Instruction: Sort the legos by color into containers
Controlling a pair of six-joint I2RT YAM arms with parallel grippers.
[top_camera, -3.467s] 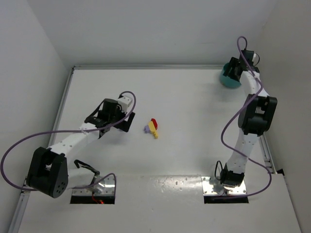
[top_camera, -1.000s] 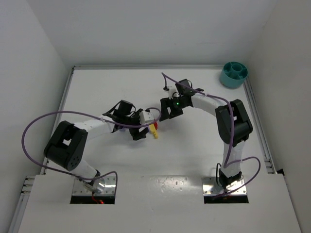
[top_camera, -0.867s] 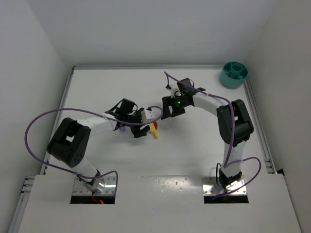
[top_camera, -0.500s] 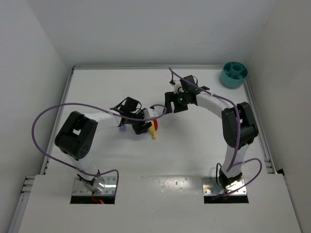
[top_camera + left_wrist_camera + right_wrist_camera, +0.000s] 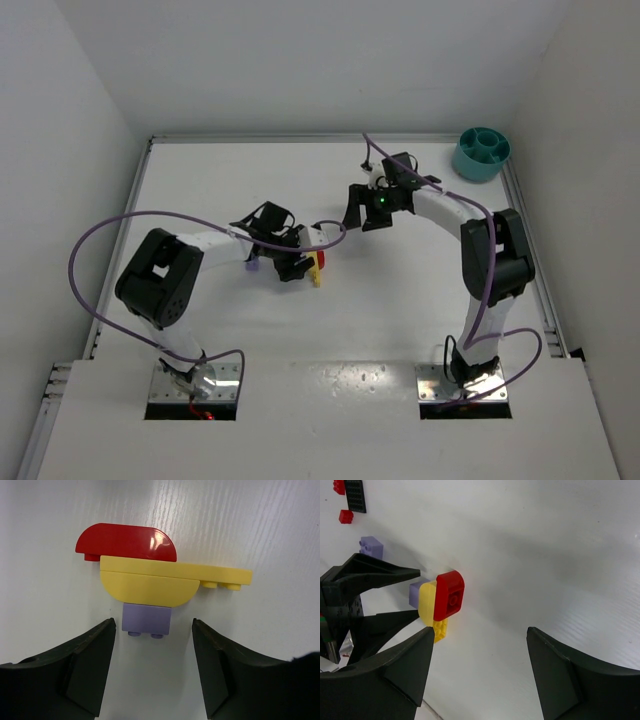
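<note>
A joined cluster of legos lies mid-table (image 5: 318, 266): a red brick (image 5: 125, 542), yellow pieces (image 5: 150, 582) and a purple brick (image 5: 146, 620). My left gripper (image 5: 153, 629) is open, its fingertips either side of the purple brick without touching it; in the top view it (image 5: 302, 262) sits just left of the cluster. My right gripper (image 5: 479, 632) is open and empty, up and to the right of the cluster (image 5: 442, 597); it also shows in the top view (image 5: 364, 215). The teal divided bowl (image 5: 481, 152) stands at the far right corner.
A loose purple brick (image 5: 371, 546) lies left of the left gripper, also seen from above (image 5: 252, 264). A black plate (image 5: 355, 495) and small red bricks (image 5: 345, 516) lie further off. Raised table rims run along the left, back and right.
My right arm left the bowl, came to the cluster, then drew back up and right. My left arm reached right until its open fingers flank the purple brick.
</note>
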